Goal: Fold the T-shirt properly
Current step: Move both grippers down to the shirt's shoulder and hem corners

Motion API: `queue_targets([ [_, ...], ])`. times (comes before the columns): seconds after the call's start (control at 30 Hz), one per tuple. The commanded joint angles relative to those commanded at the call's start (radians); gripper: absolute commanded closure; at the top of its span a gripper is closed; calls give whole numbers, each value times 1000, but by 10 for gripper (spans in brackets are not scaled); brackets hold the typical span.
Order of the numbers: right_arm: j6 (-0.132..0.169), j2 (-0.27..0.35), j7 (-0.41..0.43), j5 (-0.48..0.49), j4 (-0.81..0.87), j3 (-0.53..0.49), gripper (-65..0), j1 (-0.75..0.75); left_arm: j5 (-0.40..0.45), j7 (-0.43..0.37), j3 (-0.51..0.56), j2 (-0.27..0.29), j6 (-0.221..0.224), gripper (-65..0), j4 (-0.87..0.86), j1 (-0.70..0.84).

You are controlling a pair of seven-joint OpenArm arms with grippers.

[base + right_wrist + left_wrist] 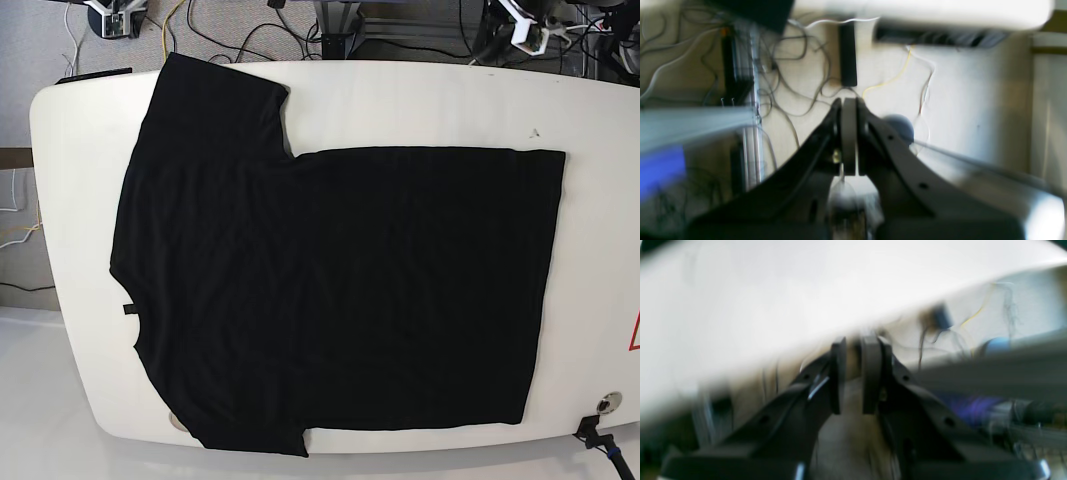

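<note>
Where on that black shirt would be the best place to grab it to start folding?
Probably the sleeves. The T-shirt lies flat with its collar toward the base view's left, one sleeve at the far edge and the other sleeve at the near edge. Each sleeve hem is a free edge near the table rim, so coming in from those sides seems easiest.

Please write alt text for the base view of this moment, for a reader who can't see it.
A large plain black short-sleeved cloth T-shirt lies spread flat on a white rounded table, collar toward the left edge and hem toward the right. Parts of both grippers show at the top edge of this view; cables lie on the floor beyond the table.
</note>
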Motion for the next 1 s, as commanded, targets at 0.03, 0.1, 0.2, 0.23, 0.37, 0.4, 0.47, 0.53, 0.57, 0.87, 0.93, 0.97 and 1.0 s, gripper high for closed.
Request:
queue_targets([
  [0.03, -2, 6, -6, 4, 28, 13, 0, 12, 0, 11, -15, 4, 1, -80, 17, -10],
  [0.1, 1, 13, -13, 7, 69, 45, 0, 39, -17, 21, -36, 4, 1, -80, 38, -30],
  [0.2, 8, 12, -45, 11, 90, 105, -9, 89, -52, 41, -61, 5, -3, -84, 44, -67],
  [0.23, 15, 10, -58, 10, 84, 120, -18, 109, -63, 44, -67, 2, -3, -85, 39, -82],
  [0.37, 70, 8, -133, 18, 60, 140, -72, 184, -59, 51, -82, 5, -3, -129, 25, -137],
  [0.4, 83, 10, -152, 17, 56, 143, -82, 200, -57, 47, -87, 4, -6, -152, 22, -148],
  [0.47, 105, 10, -188, 13, 43, 145, -90, 233, -54, 49, -100, 4, -2, -182, 18, -170],
  [0.53, 107, 11, -220, -9, 28, 144, -92, 268, -51, 56, -113, 5, -6, -207, 8, -191],
  [0.57, 106, 11, -238, -21, 18, 145, -93, 291, -53, 64, -123, 7, -7, -215, 12, -199],
  [0.87, 138, -3, -325, -37, 21, 150, -87, 369, -46, 136, -119, -30, -21, -230, -5, -255],
  [0.93, 180, -21, -365, -37, 20, 153, -85, 388, -43, 162, -119, -50, -17, -233, -11, -283],
  [0.97, 203, -34, -387, -40, 19, 155, -83, 398, -42, 182, -117, -59, -16, -239, -14, -299],
  [1.0, 225, -46, -413, -36, 20, 158, -83, 410, -41, 195, -115, -72, -20, -241, -24, -317],
])
